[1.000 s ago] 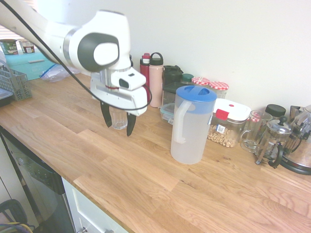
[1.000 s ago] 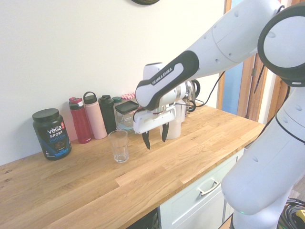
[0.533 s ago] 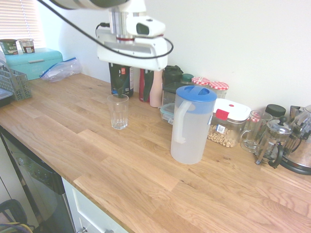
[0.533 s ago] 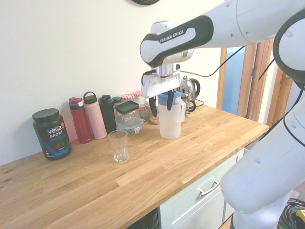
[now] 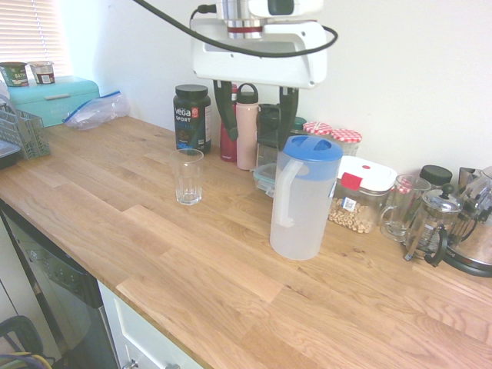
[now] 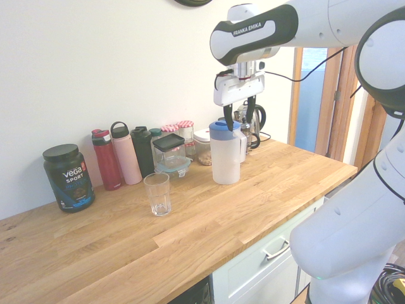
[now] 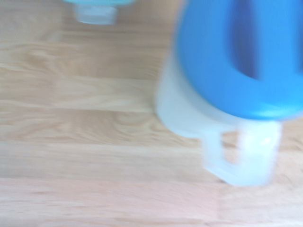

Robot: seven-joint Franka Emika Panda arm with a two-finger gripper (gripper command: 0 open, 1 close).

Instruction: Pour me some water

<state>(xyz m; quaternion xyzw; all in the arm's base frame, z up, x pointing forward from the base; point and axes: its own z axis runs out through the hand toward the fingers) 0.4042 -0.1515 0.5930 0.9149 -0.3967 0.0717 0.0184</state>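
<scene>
First exterior view: the pitcher (image 5: 304, 198) stands upright on the wooden worktop (image 5: 192, 254), blue lid on top and side handle turned toward the drinking glass (image 5: 187, 176). The claw (image 5: 255, 108) hangs above the pitcher, offset toward the glass side, pointing straight down. Its jaws are spread wide and hold nothing. The fingertips are at about the height of the lid and do not touch it. The pink bottle (image 5: 247, 126) stands behind the pitcher, against the wall.

Second exterior view: the claw (image 6: 239, 116) is directly over the pitcher (image 6: 225, 152), jaws apart, fingertips just above the lid. The glass (image 6: 157, 194) stands well apart from the pitcher.

Wrist view: blurred. The pitcher (image 7: 239, 61) shows from above, its handle projecting over bare worktop (image 7: 85, 142).
</scene>
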